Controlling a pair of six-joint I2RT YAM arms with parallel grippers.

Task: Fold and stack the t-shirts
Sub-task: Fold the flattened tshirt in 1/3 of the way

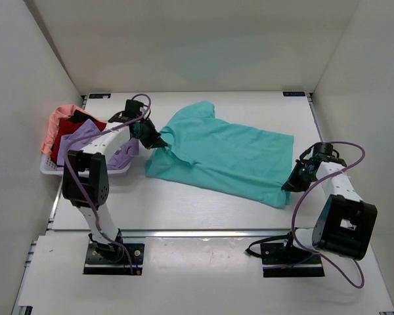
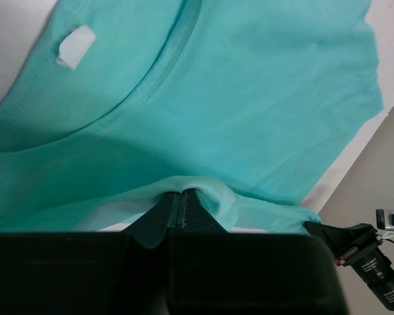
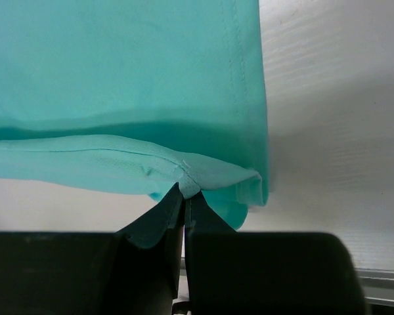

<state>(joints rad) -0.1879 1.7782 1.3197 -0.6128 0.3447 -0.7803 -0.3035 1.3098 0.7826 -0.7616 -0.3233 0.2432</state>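
Note:
A teal t-shirt (image 1: 223, 152) lies spread across the middle of the table. My left gripper (image 1: 163, 142) is shut on its edge near the collar; the left wrist view shows the cloth (image 2: 249, 85) pinched between the closed fingers (image 2: 178, 210). My right gripper (image 1: 290, 186) is shut on the shirt's near right hem corner; the right wrist view shows the folded hem (image 3: 151, 161) clamped at the fingertips (image 3: 186, 195). Lavender (image 1: 85, 141), dark red (image 1: 75, 128) and salmon pink (image 1: 62, 118) shirts lie heaped in the basket at the left.
A white mesh basket (image 1: 52, 167) stands at the table's left edge beside the left arm. White walls close in the left, right and back. A metal rail (image 1: 203, 232) runs along the table's near edge.

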